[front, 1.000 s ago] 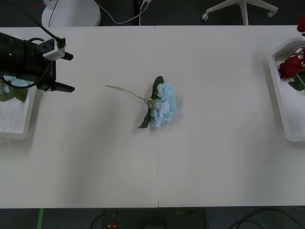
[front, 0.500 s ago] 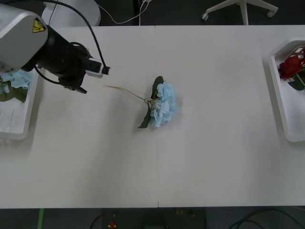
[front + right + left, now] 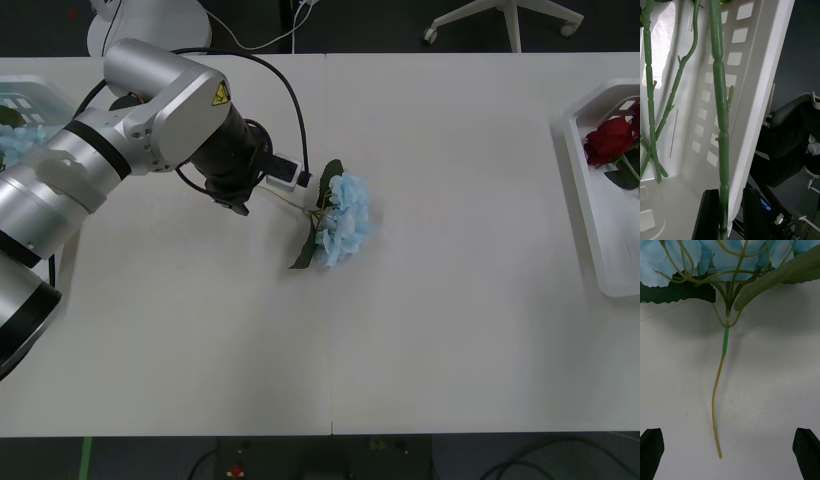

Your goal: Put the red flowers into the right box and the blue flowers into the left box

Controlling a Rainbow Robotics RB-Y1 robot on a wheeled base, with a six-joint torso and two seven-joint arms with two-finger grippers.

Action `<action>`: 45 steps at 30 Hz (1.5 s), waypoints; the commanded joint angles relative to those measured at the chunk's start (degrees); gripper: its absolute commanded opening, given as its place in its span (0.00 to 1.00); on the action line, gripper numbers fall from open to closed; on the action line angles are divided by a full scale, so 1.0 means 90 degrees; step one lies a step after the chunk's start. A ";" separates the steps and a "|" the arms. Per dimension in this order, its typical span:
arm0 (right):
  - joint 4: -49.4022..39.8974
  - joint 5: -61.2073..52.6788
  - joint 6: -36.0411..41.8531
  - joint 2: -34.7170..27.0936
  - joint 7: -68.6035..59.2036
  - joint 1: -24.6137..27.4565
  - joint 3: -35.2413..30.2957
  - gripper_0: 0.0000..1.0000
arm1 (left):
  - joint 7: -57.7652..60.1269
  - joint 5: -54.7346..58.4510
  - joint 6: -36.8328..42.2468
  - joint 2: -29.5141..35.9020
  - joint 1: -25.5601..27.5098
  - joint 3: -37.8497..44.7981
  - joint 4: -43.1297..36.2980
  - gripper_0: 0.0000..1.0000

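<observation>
One blue flower (image 3: pixel 345 220) lies mid-table, its thin stem (image 3: pixel 717 405) pointing toward my left gripper (image 3: pixel 272 192). That gripper is open, and the stem's tip lies between its black fingers (image 3: pixel 651 450) on the table in the left wrist view. More blue flowers (image 3: pixel 14 140) rest in the left box (image 3: pixel 25 92) behind the arm. Red flowers (image 3: pixel 608 140) lie in the right box (image 3: pixel 600 230). My right gripper (image 3: pixel 730 213) hangs over that box's inside (image 3: pixel 748 112), opening around a red flower's green stem (image 3: pixel 719 112). Other stems (image 3: pixel 649 93) lie beside it.
The white table (image 3: pixel 450 330) has wide bare room around the lone flower. A chair base (image 3: pixel 505 20) and a white round stand (image 3: pixel 150 25) sit on the dark floor behind the far edge. The two boxes sit at opposite ends.
My left arm swung from over the left box to the middle, ending open around the blue flower's stem end. A red bloom at the top right edge left the view.
</observation>
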 commanded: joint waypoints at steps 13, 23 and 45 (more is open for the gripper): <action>-0.0037 -0.1022 -0.0073 -0.0160 0.0409 -0.0250 -0.0071 0.84 | 0.0199 -0.0394 0.1025 -0.0921 -0.0495 -0.0846 0.1280 1.00; -0.1893 -0.3005 0.0894 -0.0541 0.1816 -0.0259 -0.0364 0.84 | 0.0219 -0.0746 0.1084 -0.1077 -0.0505 -0.1139 0.1289 0.90; -0.2957 -0.7448 0.0796 -0.0883 0.5844 -0.0337 0.0505 0.84 | 0.0512 -0.0833 0.0908 -0.1048 -0.0602 -0.1480 0.1289 0.00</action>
